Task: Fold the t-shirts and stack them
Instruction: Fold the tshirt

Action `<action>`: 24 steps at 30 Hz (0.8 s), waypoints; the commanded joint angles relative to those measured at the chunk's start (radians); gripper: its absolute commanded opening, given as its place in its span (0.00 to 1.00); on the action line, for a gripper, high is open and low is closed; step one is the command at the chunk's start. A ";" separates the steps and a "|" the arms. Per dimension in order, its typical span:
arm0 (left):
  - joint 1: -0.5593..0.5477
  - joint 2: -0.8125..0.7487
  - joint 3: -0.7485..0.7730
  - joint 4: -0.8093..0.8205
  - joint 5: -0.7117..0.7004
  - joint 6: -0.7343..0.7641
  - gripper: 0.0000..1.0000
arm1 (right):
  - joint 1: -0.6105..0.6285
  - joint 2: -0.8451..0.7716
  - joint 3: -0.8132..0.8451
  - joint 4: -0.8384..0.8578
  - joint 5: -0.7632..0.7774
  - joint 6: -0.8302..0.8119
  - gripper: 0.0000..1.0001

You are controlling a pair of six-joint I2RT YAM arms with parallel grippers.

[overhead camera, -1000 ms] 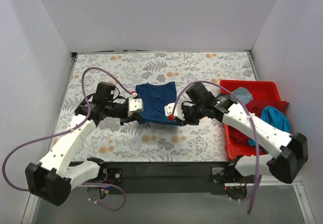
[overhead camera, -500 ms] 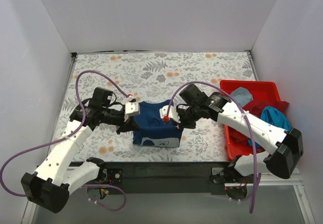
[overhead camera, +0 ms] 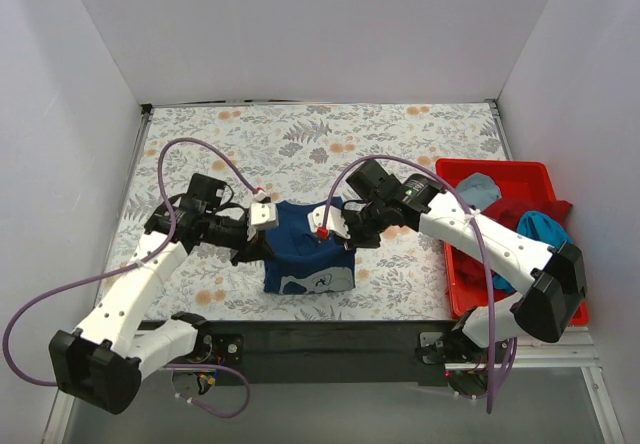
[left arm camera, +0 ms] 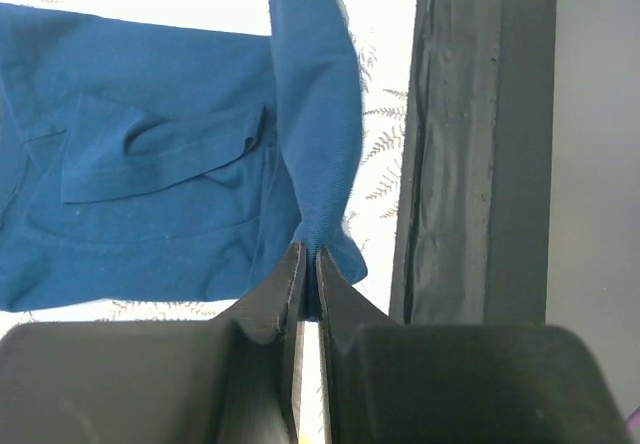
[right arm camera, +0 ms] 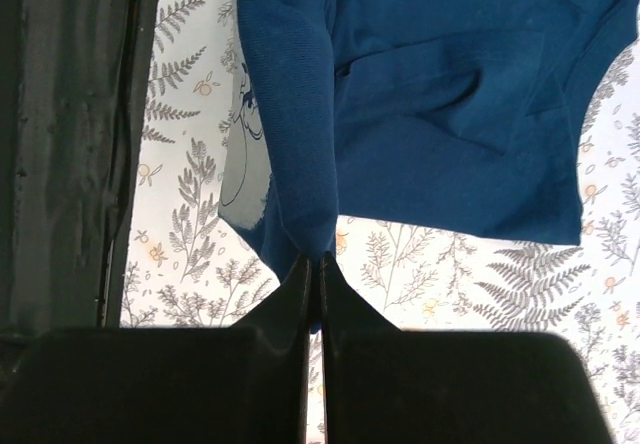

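A navy blue t-shirt [overhead camera: 305, 256] with a white chest print lies half folded near the table's front middle. My left gripper [overhead camera: 262, 226] is shut on its upper left edge, and the left wrist view shows a taut fold of navy cloth [left arm camera: 315, 164] pinched between the fingers. On the upper right edge my right gripper [overhead camera: 335, 232] is shut too, holding a raised fold [right arm camera: 300, 144] with the white print [right arm camera: 245, 164] beside it. More t-shirts, red [overhead camera: 515, 214], teal-blue [overhead camera: 545, 234] and pale grey-blue [overhead camera: 478, 188], lie heaped in the bin.
A red plastic bin [overhead camera: 455, 264] stands at the table's right side. The floral table cover [overhead camera: 300, 144] spreads behind the shirt. White walls close in the left, back and right. A black rail [overhead camera: 320, 339] runs along the front edge, close to the shirt.
Both grippers have carried the navy shirt's held edge toward the front. The shirt has unrolled toward the rail, and its white print now shows at the front.
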 commanded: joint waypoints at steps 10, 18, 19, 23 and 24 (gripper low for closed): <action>0.198 0.279 0.189 -0.006 0.152 0.130 0.00 | -0.136 0.191 0.230 -0.008 -0.059 -0.189 0.01; 0.254 0.546 0.234 0.280 0.137 0.006 0.00 | -0.255 0.508 0.435 -0.006 -0.116 -0.252 0.01; 0.254 0.583 0.235 0.304 0.128 -0.003 0.00 | -0.262 0.568 0.478 -0.006 -0.123 -0.252 0.01; 0.265 0.742 0.247 0.375 0.066 0.004 0.00 | -0.277 0.703 0.561 0.000 -0.137 -0.227 0.01; 0.265 0.771 0.249 0.383 0.043 -0.002 0.00 | -0.279 0.728 0.575 -0.001 -0.131 -0.218 0.01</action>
